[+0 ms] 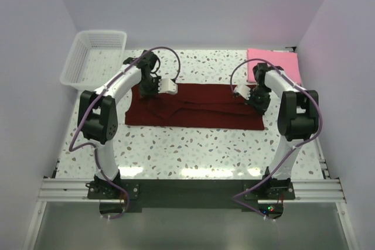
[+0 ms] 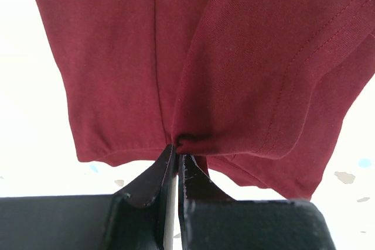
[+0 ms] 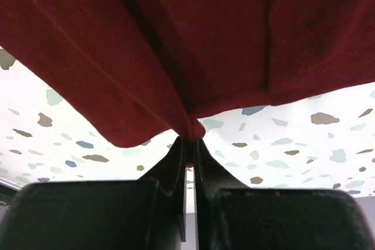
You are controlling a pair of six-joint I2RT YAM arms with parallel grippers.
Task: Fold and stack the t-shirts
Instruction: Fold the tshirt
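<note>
The maroon t-shirt (image 1: pixel 193 109) lies as a long folded band across the middle of the table. My left gripper (image 1: pixel 147 89) is shut on its left end; in the left wrist view the fingertips (image 2: pixel 177 151) pinch a bunched fold of the maroon t-shirt (image 2: pixel 234 57), which is lifted a little off the table there. At the band's right end my right gripper (image 1: pixel 256 101) is shut on the cloth too, its fingertips (image 3: pixel 188 140) pinching a hem of the maroon t-shirt (image 3: pixel 193 33) above the speckled top. The pink t-shirt (image 1: pixel 275 62) rests as a neat folded rectangle at the back right.
A white mesh basket (image 1: pixel 94 57) stands at the back left corner, partly over the table's edge. The terrazzo table (image 1: pixel 193 150) ends in a metal rail at the front, where both arm bases are bolted. Pale walls close in on three sides.
</note>
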